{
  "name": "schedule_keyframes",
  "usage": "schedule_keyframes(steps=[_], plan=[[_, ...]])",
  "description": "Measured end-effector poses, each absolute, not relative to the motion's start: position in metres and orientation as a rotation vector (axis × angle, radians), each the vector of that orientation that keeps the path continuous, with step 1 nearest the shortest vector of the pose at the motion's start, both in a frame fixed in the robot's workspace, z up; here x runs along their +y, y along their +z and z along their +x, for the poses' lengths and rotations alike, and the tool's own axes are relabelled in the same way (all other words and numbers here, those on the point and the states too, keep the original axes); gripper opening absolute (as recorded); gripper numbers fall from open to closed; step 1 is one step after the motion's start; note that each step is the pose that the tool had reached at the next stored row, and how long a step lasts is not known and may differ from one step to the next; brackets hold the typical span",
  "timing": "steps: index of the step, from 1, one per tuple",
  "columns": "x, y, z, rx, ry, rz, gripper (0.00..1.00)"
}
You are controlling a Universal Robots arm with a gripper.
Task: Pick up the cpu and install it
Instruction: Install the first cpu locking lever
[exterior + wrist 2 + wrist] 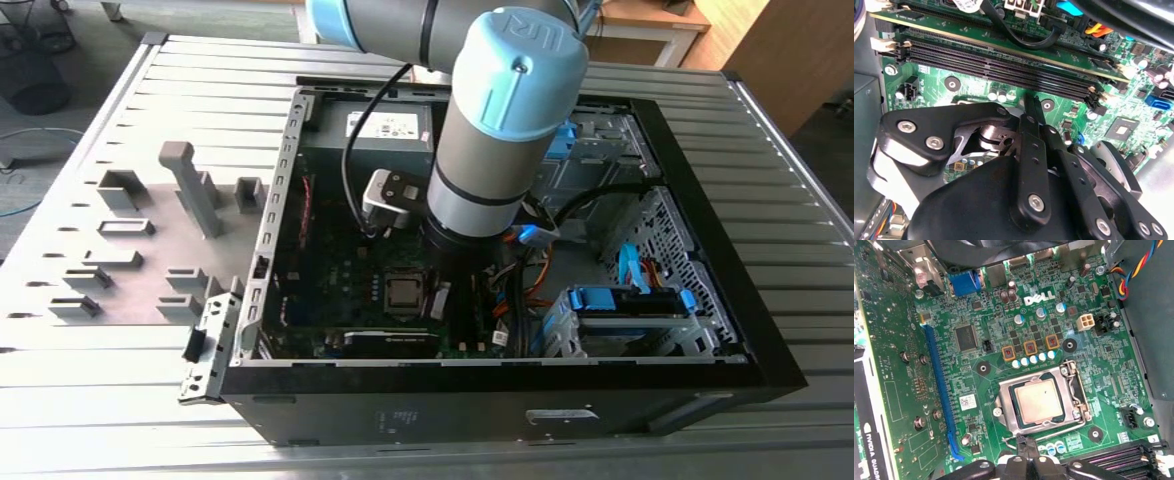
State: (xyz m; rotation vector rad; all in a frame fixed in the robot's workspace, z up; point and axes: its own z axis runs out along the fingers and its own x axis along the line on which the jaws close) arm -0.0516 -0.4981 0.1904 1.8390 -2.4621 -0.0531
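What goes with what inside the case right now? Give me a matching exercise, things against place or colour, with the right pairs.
Things:
1. cpu
2. long expansion slot
3. memory slots
4. gripper

Descriptions:
A. blue, running along the board beside the socket
B. black, above the green board
C. silvery square lying inside the metal socket frame
D. dark parallel rows, a green module plugged into one

Pairs: 1-C, 2-A, 3-D, 4-B
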Motion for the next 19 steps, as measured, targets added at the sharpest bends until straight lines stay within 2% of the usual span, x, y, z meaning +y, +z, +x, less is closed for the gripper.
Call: schedule_keyframes(steps=[13,19], plan=[[-0.498,0.216,-0.052,-2.462,-0.053,1.838,0.11],[-0.498,0.216,-0.052,-2.462,-0.053,1.838,0.11]])
